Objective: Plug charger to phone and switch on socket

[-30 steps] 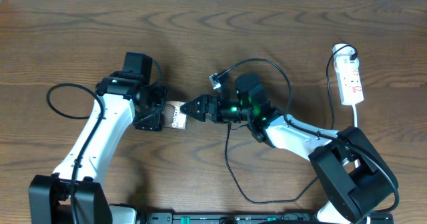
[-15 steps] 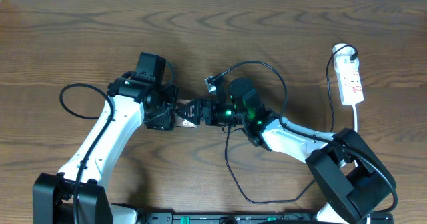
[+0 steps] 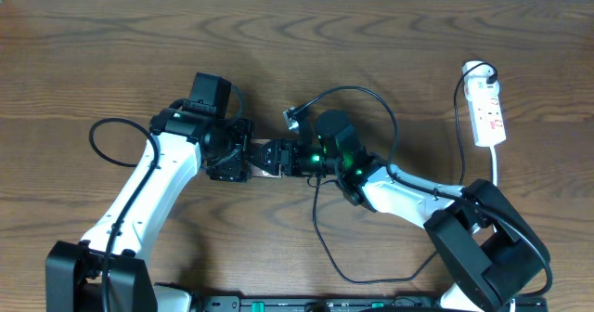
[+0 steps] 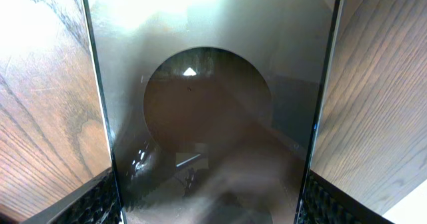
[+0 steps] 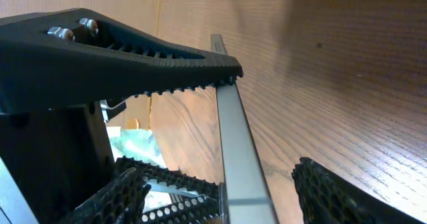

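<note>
Grey-faced phone (image 4: pixel 213 117) is at mid-table, clamped by its long edges in the left gripper (image 4: pixel 210 201). The right gripper (image 5: pixel 221 169) straddles its end, jaws parted and not gripping. The charger (image 3: pixel 318 228) trails over the wood table (image 3: pixel 111 52). The socket (image 3: pixel 488 112) lies far right.
</note>
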